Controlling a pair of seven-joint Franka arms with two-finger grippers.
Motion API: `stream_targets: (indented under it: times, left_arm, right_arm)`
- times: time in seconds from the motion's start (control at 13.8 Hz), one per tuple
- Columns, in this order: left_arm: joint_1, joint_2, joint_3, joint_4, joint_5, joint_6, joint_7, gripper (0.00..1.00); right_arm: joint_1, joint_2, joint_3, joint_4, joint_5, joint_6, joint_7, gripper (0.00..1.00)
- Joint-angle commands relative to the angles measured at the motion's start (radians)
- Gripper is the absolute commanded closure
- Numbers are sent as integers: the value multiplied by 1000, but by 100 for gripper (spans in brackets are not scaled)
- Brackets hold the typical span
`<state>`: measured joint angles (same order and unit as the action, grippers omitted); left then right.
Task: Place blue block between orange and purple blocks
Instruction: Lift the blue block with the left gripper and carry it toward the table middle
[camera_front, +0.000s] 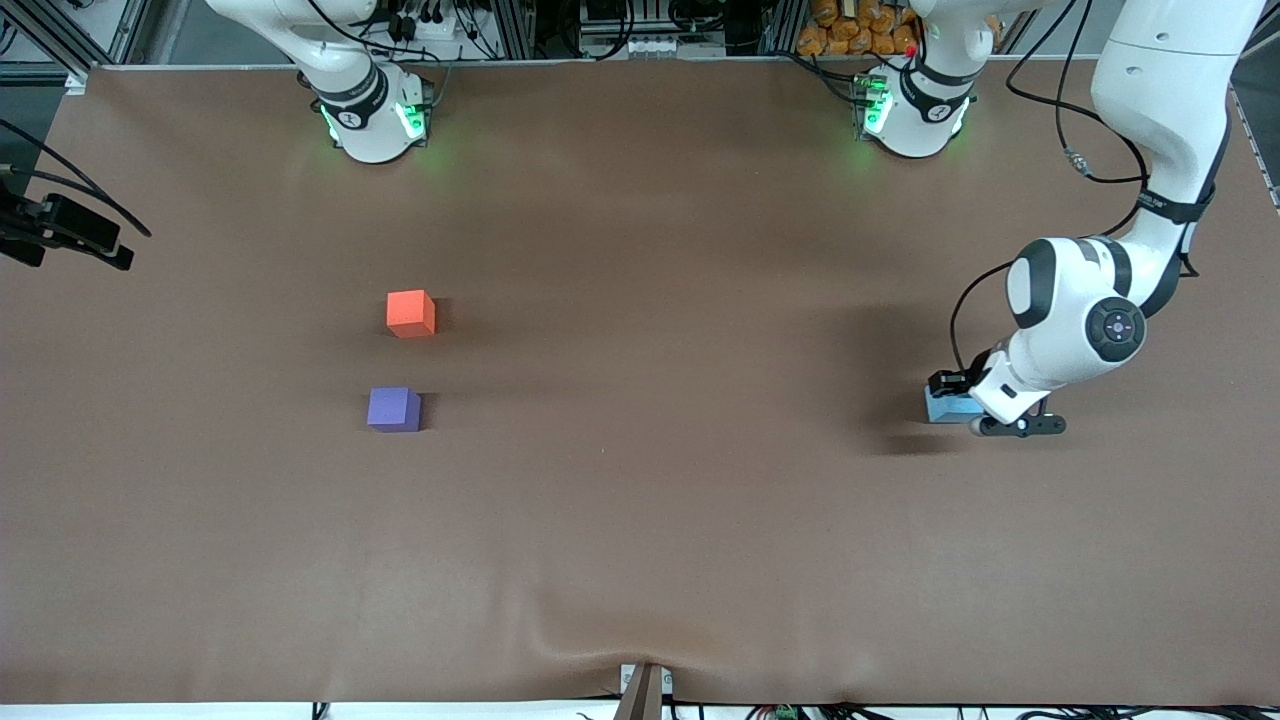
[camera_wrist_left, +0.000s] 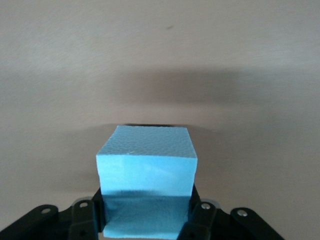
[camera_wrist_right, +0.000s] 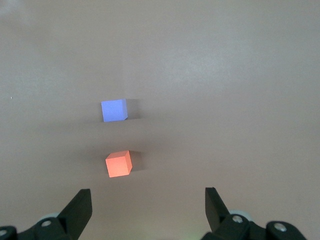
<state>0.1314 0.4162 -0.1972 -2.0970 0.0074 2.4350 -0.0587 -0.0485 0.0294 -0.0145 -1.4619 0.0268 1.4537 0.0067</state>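
Observation:
The blue block (camera_front: 943, 406) hangs just above the table surface near the left arm's end of the table. My left gripper (camera_front: 957, 405) is shut on it. In the left wrist view the blue block (camera_wrist_left: 146, 165) fills the space between the black fingers (camera_wrist_left: 84, 215), which press on two of its sides. The orange block (camera_front: 411, 313) and the purple block (camera_front: 393, 409) lie toward the right arm's end, the purple one nearer the front camera, with a gap between them. My right gripper (camera_wrist_right: 147, 197) hangs open high to the side of the orange block (camera_wrist_right: 118, 163) and the purple block (camera_wrist_right: 114, 110), holding nothing.
Brown cloth covers the table (camera_front: 640, 520). My black right gripper shows over the table edge at the right arm's end. A small bracket (camera_front: 643, 690) stands at the near edge. Both arm bases (camera_front: 372, 112) stand along the back.

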Motion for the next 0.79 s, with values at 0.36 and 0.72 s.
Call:
stream_targets:
  times: [0.36, 0.72]
  left_arm:
    - [-59, -7, -206, 87, -15, -11, -145, 38]
    - [-295, 68, -206, 247, -14, -22, -531, 38]
  right_arm:
    - [-14, -3, 14, 6, -1, -12, 13, 0]
    - [-14, -3, 14, 6, -1, -12, 13, 0]
